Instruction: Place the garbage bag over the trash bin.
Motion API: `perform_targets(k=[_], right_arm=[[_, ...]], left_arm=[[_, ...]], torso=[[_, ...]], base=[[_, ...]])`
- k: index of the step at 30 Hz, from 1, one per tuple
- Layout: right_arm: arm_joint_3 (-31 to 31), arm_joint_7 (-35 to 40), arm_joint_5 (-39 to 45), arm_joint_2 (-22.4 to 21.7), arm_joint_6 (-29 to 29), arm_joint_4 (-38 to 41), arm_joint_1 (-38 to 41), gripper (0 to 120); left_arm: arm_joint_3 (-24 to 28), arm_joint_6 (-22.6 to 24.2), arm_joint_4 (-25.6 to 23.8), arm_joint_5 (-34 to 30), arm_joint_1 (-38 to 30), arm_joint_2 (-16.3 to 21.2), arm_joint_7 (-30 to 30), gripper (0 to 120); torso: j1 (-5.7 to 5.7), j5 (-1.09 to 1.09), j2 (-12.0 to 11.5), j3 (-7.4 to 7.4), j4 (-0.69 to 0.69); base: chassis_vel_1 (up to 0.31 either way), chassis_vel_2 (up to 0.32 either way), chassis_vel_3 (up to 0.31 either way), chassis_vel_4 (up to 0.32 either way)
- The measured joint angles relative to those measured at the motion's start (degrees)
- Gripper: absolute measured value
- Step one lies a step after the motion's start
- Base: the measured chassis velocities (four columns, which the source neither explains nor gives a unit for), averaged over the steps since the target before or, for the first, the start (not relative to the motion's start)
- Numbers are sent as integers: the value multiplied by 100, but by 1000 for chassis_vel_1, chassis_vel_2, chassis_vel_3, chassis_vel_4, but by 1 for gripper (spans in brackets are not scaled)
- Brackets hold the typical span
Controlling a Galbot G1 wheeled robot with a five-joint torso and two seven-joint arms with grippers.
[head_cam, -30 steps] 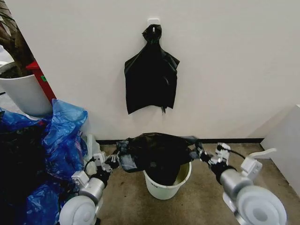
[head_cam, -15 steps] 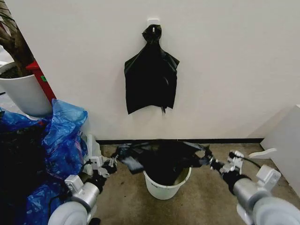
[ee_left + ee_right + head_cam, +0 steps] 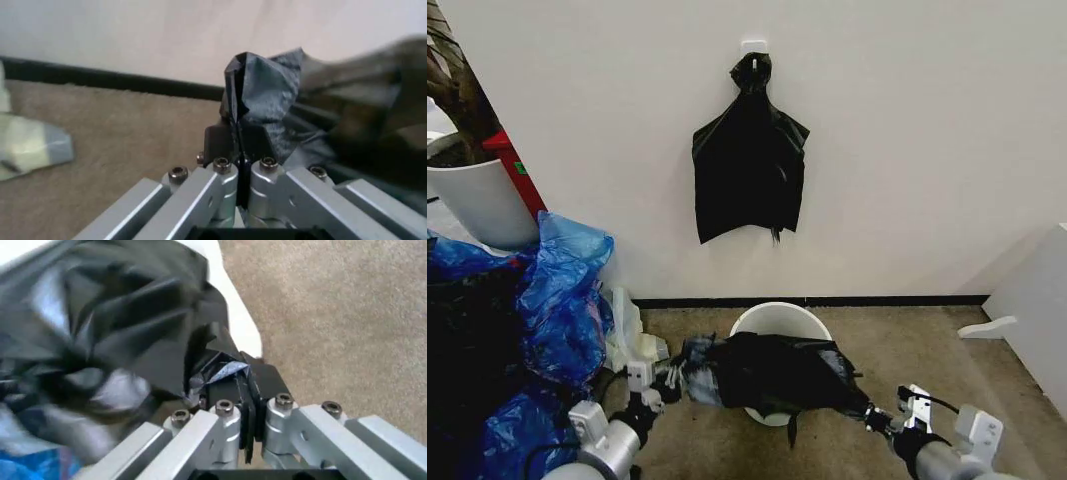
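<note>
No readable writing or labels anywhere. Glossy, wrinkled black garbage bag (image 3: 772, 372) stretched across the near rim of the round cream-white trash bin (image 3: 779, 320), over speckled tan carpet (image 3: 897, 350). Left gripper (image 3: 670, 377) and right gripper (image 3: 873, 415) each clamped tight on opposite bag edges.

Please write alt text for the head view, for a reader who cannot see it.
Both end effectors, left and right, hold a black bag stretched over the near rim of a white bin. Another black bag hangs on the wall behind.
</note>
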Motion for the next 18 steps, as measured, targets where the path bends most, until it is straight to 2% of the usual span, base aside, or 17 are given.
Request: perform_targets(k=[6, 12, 18], right_arm=[[-162, -431, -438, 97, 227, -694, 120, 0], [-204, -775, -730, 154, 512, -1315, 251, 0], [-209, -893, -764, 210, 665, -1638, 462, 0]], left_arm=[[163, -5, 409, 392, -190, -438, 45, 0], [282, -20, 767, 773, -429, -704, 119, 0], [385, -321, 1440, 1292, -663, -1019, 252, 0]], torso=[[0, 1, 0, 0, 1], [0, 2, 0, 0, 0], [0, 1, 0, 0, 0]], base=[[0, 0, 0, 0], [0, 0, 0, 0], [0, 0, 0, 0]])
